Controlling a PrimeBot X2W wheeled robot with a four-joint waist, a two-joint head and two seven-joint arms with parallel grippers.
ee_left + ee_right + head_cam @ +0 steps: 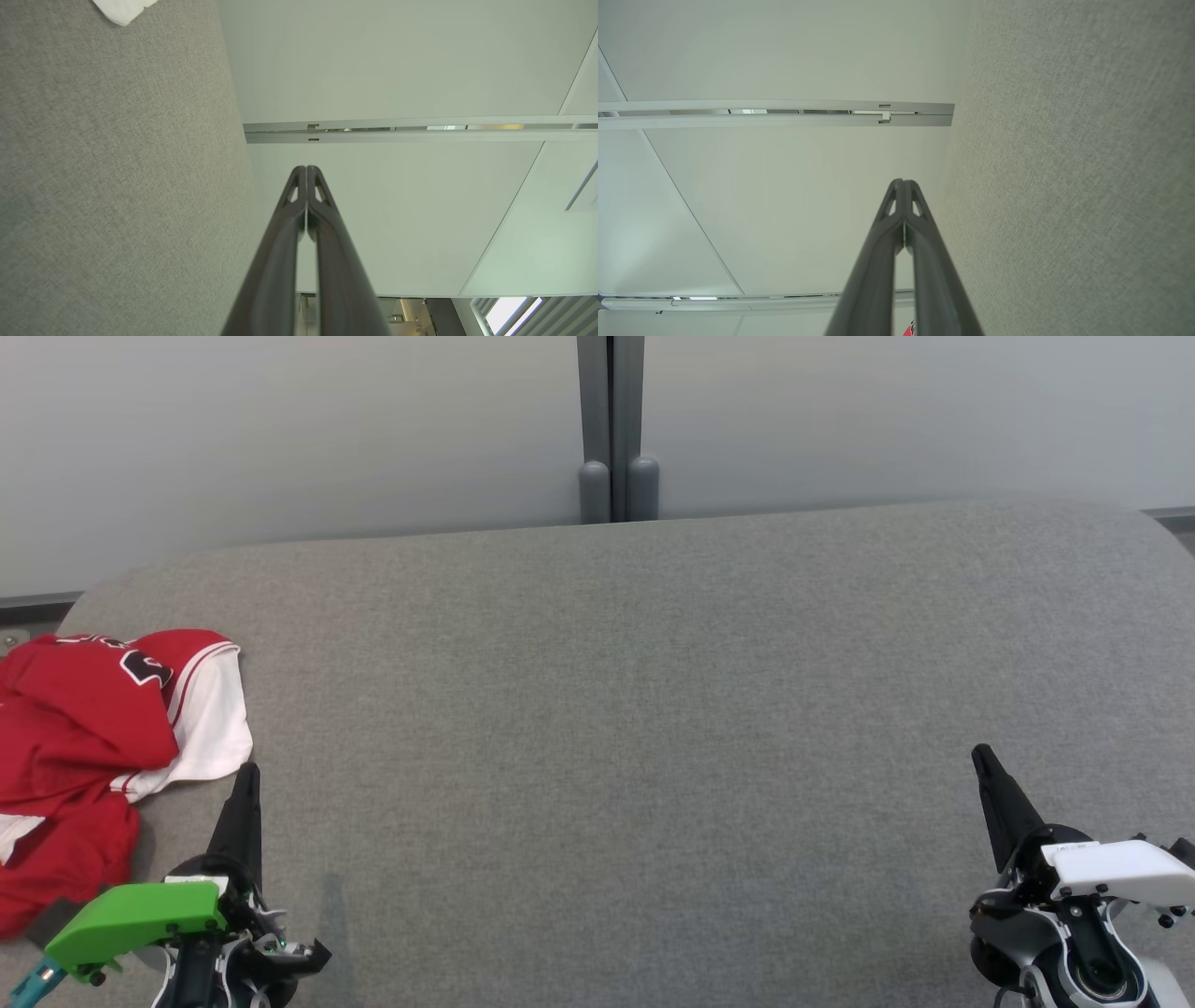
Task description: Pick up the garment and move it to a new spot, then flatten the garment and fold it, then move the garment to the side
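Grey fabric surface (653,709), garment (84,747) crumpled at left edge.
Left gripper (247,775) and right gripper (980,756): both closed, empty, resting apart.

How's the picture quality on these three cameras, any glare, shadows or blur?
Head view: soft, even light; the left gripper casts a faint shadow on the grey surface, and the left edge cuts off the red garment. Left wrist view: a bright patch at lower right is washed out. Right wrist view: no glare; the right gripper blurs toward the lens.
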